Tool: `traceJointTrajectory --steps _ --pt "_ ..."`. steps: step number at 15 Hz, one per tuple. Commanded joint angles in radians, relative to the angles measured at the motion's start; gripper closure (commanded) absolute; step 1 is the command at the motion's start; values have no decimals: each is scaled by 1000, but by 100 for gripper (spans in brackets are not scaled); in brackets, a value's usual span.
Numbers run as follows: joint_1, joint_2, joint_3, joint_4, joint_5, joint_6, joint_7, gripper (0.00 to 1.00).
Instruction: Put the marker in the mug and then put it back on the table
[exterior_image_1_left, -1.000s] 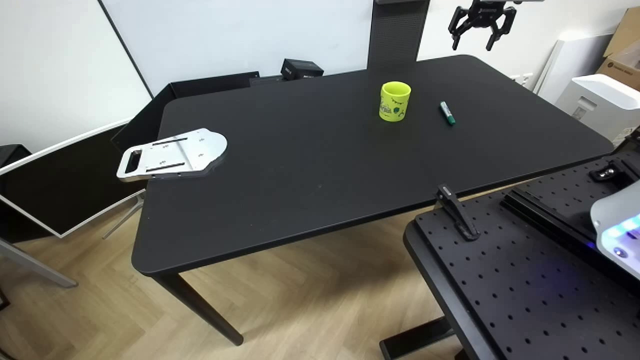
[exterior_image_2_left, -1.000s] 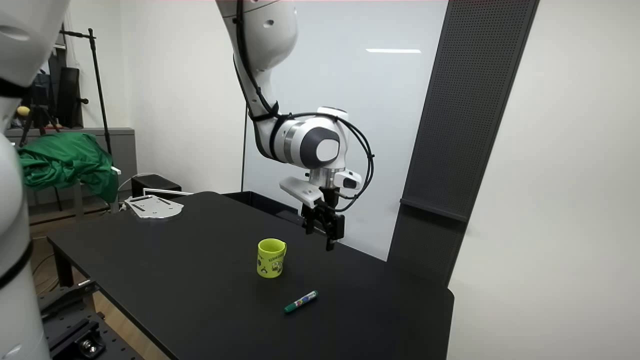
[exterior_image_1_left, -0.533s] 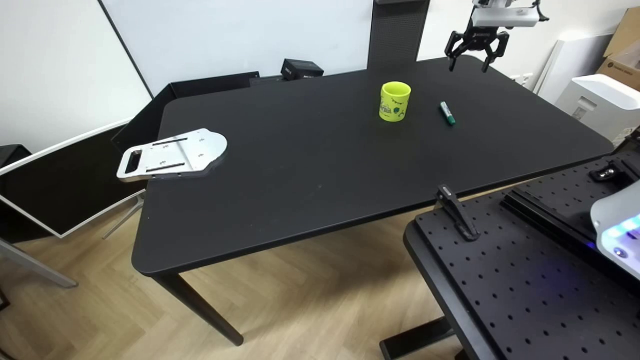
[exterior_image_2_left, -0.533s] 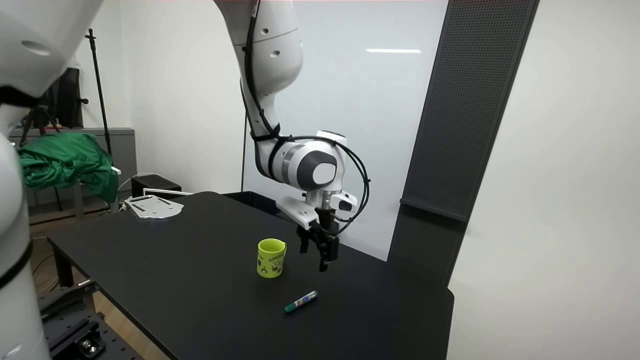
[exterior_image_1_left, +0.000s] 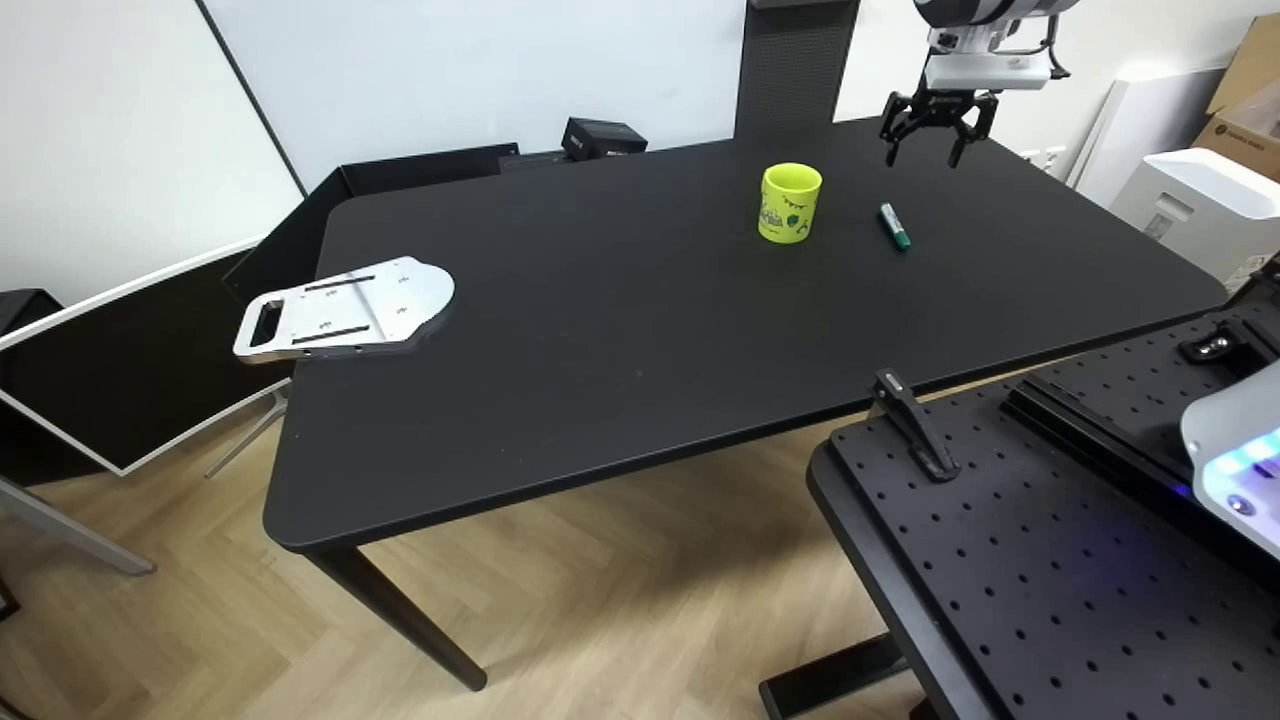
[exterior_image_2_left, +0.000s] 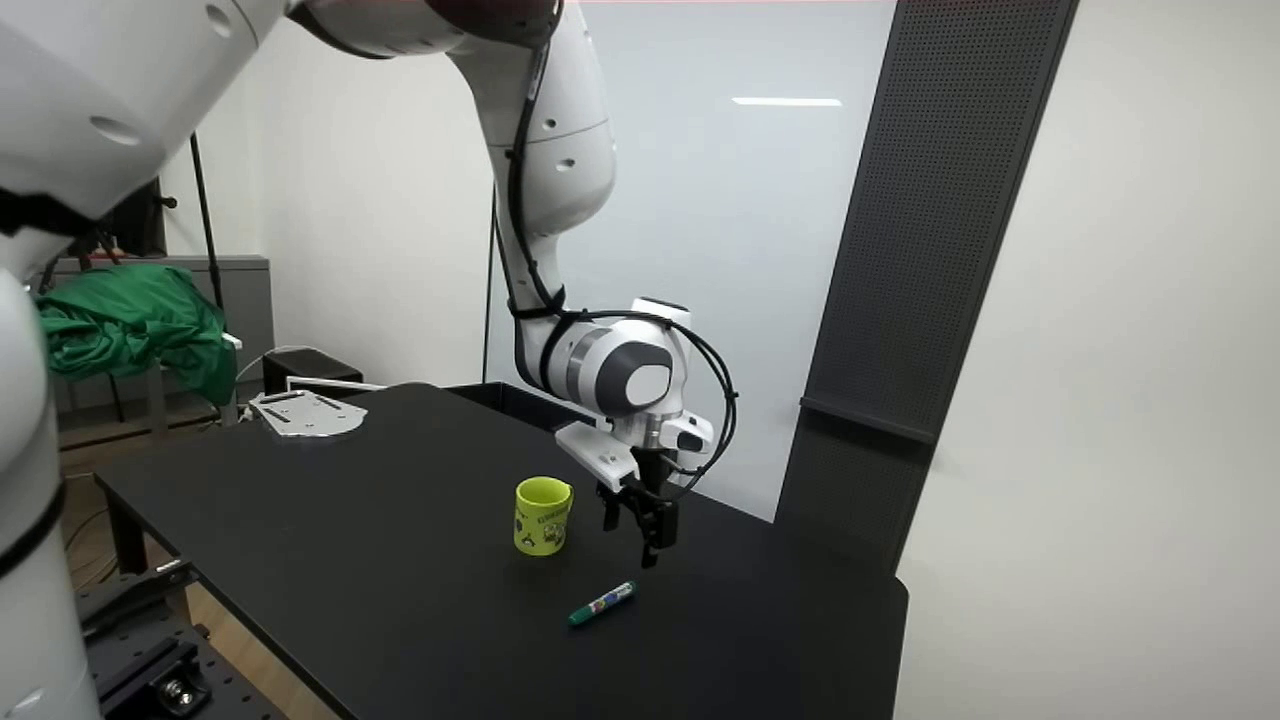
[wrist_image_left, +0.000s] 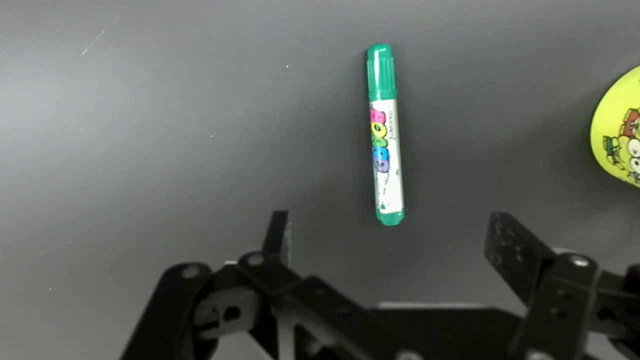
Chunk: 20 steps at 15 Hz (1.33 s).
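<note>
Over the far end of the matte black, round-cornered table (exterior_image_1_left: 560, 330), in an exterior view, your black two-jawed gripper (exterior_image_1_left: 922, 161) hangs with its jaws spread wide and nothing between them. Just ahead of it, the slim green-and-white, plastic-looking marker (exterior_image_1_left: 895, 227) lies flat on the table, and the bright yellow-green cylindrical mug (exterior_image_1_left: 789, 205) stands upright near it, not touching.

Also in an exterior view, you get the glossy white jointed arm (exterior_image_2_left: 565, 190) bent down over that spot, gripper near the marker but not on it, plus a pale, flat, slotted plate (exterior_image_2_left: 310, 415) at the opposite end of the table.

Wrist view's your best bet: the marker's plain end shows about midway between the jaw tips, with its ribbed green cap (wrist_image_left: 381, 75) pointing away from the gripper. The mug's cut off at the edge.

Handling-wise, expect light, stiff and tough, but smooth and round, so it'll probably roll or swivel if you pinch off-centre. You'd want to ease forward and down, then grab across the white barrel (wrist_image_left: 388, 155) about mid-length.

Count for you: one marker, one mug, one plate, one gripper with two jaws.
</note>
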Motion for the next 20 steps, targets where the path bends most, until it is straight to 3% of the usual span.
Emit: traceJointTrajectory --steps 1,9,20 --pt "11 15 -10 13 15 3 -9 0" --pt "13 26 -10 17 15 4 -9 0" --pt "-20 162 15 79 76 72 -26 0"
